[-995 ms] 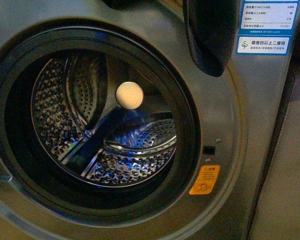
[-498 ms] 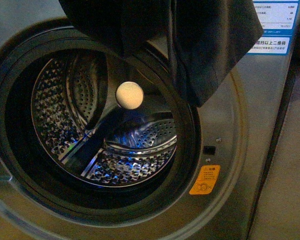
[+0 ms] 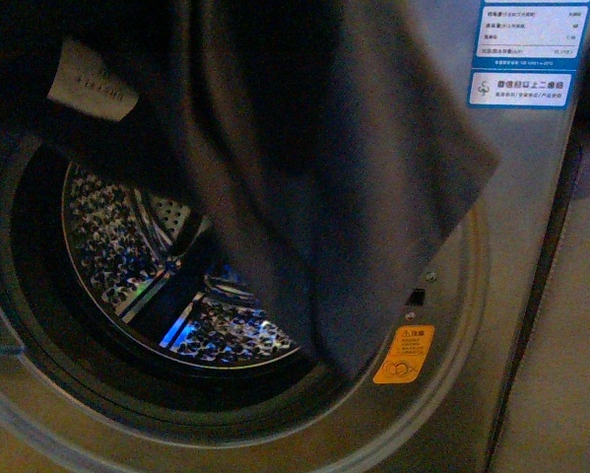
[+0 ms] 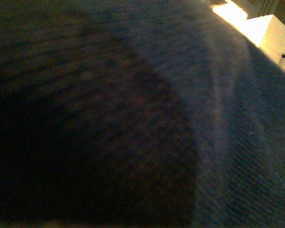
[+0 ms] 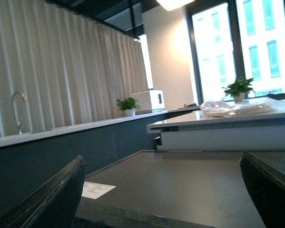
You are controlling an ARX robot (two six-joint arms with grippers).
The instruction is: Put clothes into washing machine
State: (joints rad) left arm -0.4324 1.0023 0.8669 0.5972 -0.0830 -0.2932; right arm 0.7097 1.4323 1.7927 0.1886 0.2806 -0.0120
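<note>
The clothes (image 3: 324, 168), a dark navy garment with a small white tag (image 3: 93, 84), hang in front of the washing machine (image 3: 511, 296). They cover the top and right of its round black-rimmed porthole. The perforated steel drum (image 3: 142, 281) shows below and to the left of the fabric. Dark cloth (image 4: 132, 118) fills the left wrist view and hides the left gripper, which is shut on the clothes. My right gripper (image 5: 161, 194) is open, with nothing between its dark fingers (image 5: 52, 199). It faces away from the machine.
An orange warning sticker (image 3: 404, 355) sits right of the porthole, and blue-white labels (image 3: 524, 49) are at the machine's top right. The right wrist view shows a dark flat surface (image 5: 180, 180), a counter with a faucet (image 5: 16, 111), potted plants (image 5: 128, 104) and windows.
The clothes have come down from the top of the front view and spread across the porthole. They now hide the pale round disc and most of the drum's upper and right side.
</note>
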